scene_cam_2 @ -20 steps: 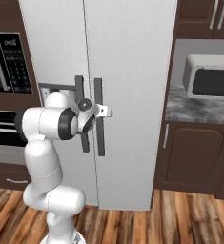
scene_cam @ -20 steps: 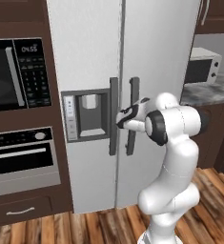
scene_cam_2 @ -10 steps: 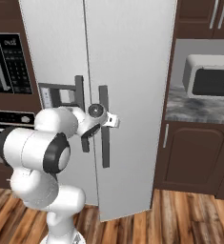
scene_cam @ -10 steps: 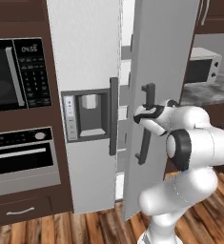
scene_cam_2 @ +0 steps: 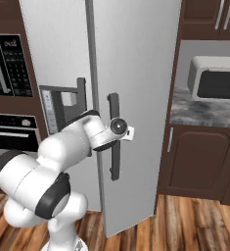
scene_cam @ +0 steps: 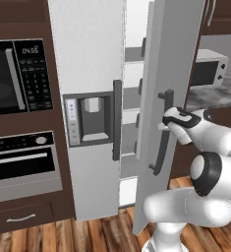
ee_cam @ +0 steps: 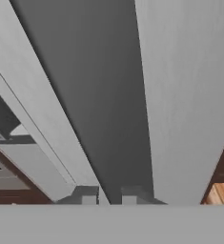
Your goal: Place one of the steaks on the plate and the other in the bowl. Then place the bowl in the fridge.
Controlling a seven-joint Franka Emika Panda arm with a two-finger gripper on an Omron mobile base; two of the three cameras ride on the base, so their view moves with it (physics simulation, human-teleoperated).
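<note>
Kitchen cabinetry frames the fridge (scene_cam: pixel 95 59); its right door (scene_cam_2: pixel 136 98) stands partly open, white shelves (scene_cam: pixel 131 81) visible. Gripper (scene_cam: pixel 162 123) is at the dark door handle (scene_cam: pixel 161 133), fingertips (ee_cam: pixel 88 199) close together.

Dark brown cabinets (scene_cam_2: pixel 199 162), wood plank floor (scene_cam_2: pixel 185 223), grey stone counter (scene_cam_2: pixel 204 110), built-in oven (scene_cam: pixel 23 167)

The fridge (scene_cam_2: pixel 136 73) is seen with its right door swung partly outward. The gripper (scene_cam_2: pixel 117 133) is held at that door's dark vertical handle (scene_cam_2: pixel 114 142), about mid-height; whether the jaws are closed on the handle cannot be told. The dispenser panel (scene_cam_2: pixel 57 110) is partly hidden behind the arm. A white microwave (scene_cam_2: pixel 215 84) is set on the grey stone counter (scene_cam_2: pixel 199 110) to the right, above a dark cabinet door (scene_cam_2: pixel 197 164). A black oven (scene_cam_2: pixel 11 132) is mounted at far left.
</note>
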